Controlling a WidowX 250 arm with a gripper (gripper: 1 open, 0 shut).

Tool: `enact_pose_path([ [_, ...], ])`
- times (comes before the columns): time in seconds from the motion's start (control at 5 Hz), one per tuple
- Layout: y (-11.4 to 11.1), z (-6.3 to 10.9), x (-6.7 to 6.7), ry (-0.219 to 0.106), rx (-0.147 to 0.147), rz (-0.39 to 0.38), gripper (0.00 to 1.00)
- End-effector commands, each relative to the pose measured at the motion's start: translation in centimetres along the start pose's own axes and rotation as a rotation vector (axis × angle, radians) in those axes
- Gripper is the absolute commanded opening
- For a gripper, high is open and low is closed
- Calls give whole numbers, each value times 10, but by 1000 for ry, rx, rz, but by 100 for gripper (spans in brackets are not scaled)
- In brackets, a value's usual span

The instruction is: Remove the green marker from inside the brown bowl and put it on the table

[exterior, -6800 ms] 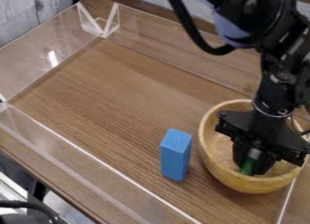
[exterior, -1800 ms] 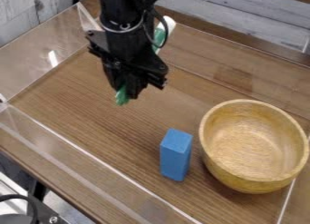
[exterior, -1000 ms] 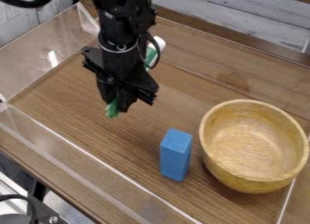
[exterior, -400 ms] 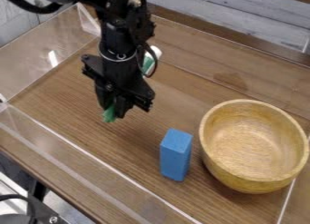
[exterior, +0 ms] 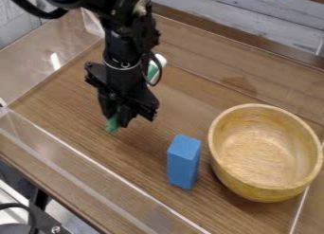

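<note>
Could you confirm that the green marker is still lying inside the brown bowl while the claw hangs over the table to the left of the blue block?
Not quite: the bowl is empty. The camera view shows the green marker gripped in the claw, hanging tip-down over the table. The rest holds: the claw is up and to the left of the blue block.
</note>
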State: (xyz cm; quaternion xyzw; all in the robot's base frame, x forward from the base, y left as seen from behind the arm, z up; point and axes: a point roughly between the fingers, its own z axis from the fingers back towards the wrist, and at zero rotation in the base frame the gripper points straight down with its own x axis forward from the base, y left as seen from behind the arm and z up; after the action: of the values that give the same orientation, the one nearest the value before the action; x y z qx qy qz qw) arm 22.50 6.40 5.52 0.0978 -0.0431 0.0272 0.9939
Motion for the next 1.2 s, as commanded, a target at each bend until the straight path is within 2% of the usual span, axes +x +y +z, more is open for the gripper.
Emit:
enact_pose_path([
  [0.0, 6, 3, 10, -34, 7, 11, 100],
  [0.2, 8, 6, 13, -32, -2, 19, 100],
  [0.6, 11, 10, 22, -50, -29, 37, 100],
  [1.0, 18, 29, 37, -81, -66, 60, 100],
])
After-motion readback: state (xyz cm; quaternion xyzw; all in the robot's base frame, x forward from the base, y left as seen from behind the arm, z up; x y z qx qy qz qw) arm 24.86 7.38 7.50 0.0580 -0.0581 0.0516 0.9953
